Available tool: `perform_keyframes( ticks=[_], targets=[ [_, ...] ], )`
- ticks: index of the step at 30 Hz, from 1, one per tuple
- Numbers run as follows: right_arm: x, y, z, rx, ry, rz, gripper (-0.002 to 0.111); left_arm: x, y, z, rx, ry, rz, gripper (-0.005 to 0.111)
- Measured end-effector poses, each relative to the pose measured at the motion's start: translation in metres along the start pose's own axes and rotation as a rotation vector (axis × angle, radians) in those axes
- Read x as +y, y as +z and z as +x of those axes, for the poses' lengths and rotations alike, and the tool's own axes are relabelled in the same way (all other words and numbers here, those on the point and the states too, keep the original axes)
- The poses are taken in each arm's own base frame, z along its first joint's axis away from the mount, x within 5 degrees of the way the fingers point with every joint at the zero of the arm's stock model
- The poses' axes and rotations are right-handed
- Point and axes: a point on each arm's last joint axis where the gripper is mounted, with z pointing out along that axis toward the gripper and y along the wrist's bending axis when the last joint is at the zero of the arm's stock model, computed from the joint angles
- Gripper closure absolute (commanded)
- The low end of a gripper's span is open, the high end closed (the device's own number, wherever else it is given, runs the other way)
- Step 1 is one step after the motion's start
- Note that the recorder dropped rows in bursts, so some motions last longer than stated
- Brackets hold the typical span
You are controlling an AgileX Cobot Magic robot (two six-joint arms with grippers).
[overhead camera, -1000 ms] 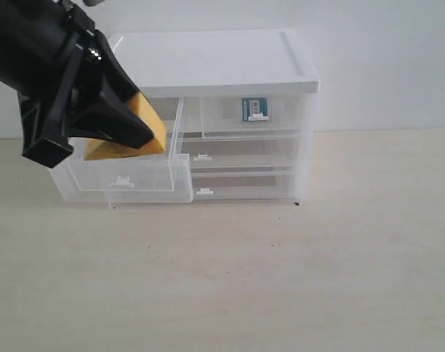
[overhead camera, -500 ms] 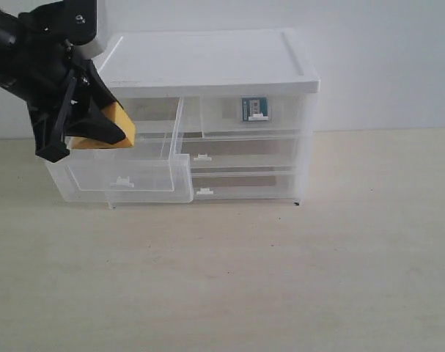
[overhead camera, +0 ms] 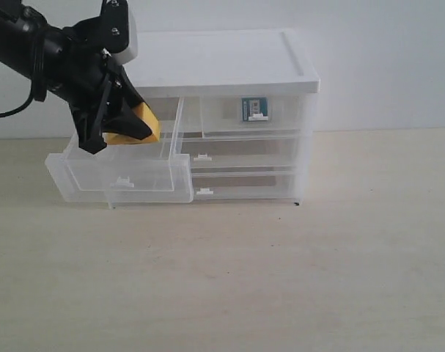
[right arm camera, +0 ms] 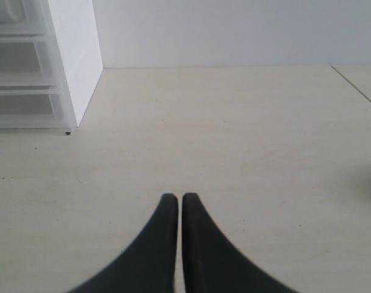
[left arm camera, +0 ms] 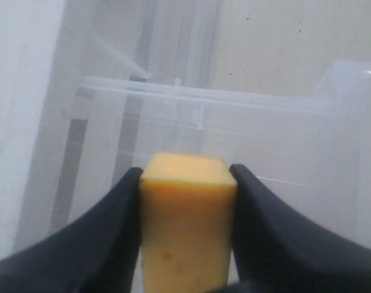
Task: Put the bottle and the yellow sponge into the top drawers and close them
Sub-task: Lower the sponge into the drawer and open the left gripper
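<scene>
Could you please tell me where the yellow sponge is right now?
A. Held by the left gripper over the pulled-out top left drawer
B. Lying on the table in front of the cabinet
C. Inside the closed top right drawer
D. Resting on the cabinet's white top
A: the left gripper clamps the sponge between its fingers, just over the open top left drawer.
</scene>
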Motion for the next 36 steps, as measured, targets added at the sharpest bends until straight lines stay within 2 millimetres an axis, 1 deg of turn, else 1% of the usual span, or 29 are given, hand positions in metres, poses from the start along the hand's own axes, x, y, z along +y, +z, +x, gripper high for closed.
perform_keyframes(
  ticks=[7,14,15,18,19,21,24,26,30,33,36],
  targets=[
    [0.000,0.000,0.000,0.000,0.000,0.000,0.108,0.008,0.017,0.007,0.010,-0.006,-0.026,0.102],
    [0.000,0.000,0.000,0.000,0.000,0.000,0.108,0.011,0.033,0.015,0.026,-0.006,-0.035,0.101],
    [0.000,0.000,0.000,0.000,0.000,0.000,0.108,0.012,0.034,0.016,0.027,-0.006,-0.043,0.099],
    [0.000,0.000,0.000,0.000,0.000,0.000,0.108,0.015,0.034,0.016,0.028,-0.005,-0.075,0.084],
    [0.000,0.000,0.000,0.000,0.000,0.000,0.108,0.016,0.034,0.016,0.029,-0.001,-0.084,0.076],
    [0.000,0.000,0.000,0.000,0.000,0.000,0.108,0.017,0.034,0.017,0.037,0.013,-0.091,0.066],
    [0.000,0.000,0.000,0.000,0.000,0.000,0.108,0.017,0.034,0.017,0.041,0.019,-0.093,0.047],
    [0.000,0.000,0.000,0.000,0.000,0.000,0.108,0.015,0.034,0.017,0.041,0.019,-0.073,0.040],
    [0.000,0.000,0.000,0.000,0.000,0.000,0.108,0.013,0.030,0.015,0.034,0.007,-0.054,0.039],
    [0.000,0.000,0.000,0.000,0.000,0.000,0.108,0.012,0.016,0.008,0.020,0.003,-0.069,0.039],
    [0.000,0.000,0.000,0.000,0.000,0.000,0.108,0.012,-0.004,-0.003,-0.005,0.008,-0.109,0.039]
  ],
)
